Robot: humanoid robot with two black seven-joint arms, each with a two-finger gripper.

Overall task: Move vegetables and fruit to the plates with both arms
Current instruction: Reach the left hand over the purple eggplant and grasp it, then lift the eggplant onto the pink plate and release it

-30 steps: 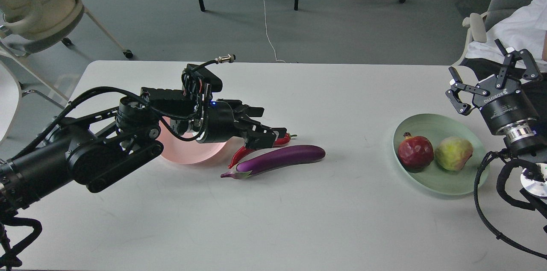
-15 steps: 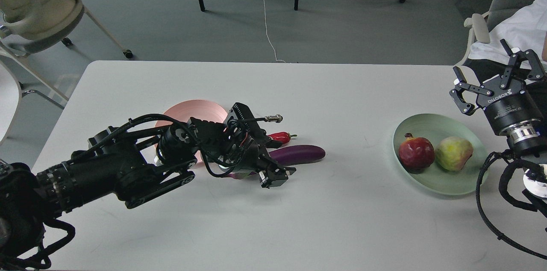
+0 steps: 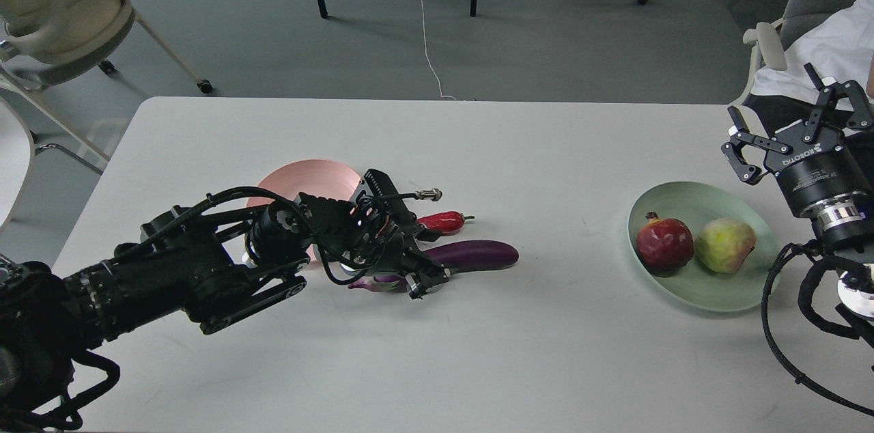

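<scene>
The purple eggplant point(image 3: 478, 254) lies on the white table, with the red chili pepper point(image 3: 444, 220) just behind it. My left gripper point(image 3: 422, 262) is low over the eggplant's left half. One fingertip is at its front side; the other is lost in dark parts behind. The pink plate point(image 3: 300, 180) sits behind my left wrist, partly hidden. The dark red pomegranate point(image 3: 664, 243) and the yellow-green fruit point(image 3: 724, 244) rest on the mint green plate point(image 3: 689, 197). My right gripper point(image 3: 771, 95) is open and empty, raised behind that plate.
The table's point(image 3: 546, 351) far edge runs across the view. Office chairs point(image 3: 61, 3) stand beyond its left corner. A person in white point(image 3: 819, 57) sits at the far right, close behind my right gripper. Chair legs and a white cable point(image 3: 423, 23) are on the floor.
My left arm swung down from above the chili to low over the eggplant, uncovering the pink plate, then drew in against the eggplant. My right gripper drifted slightly right.
</scene>
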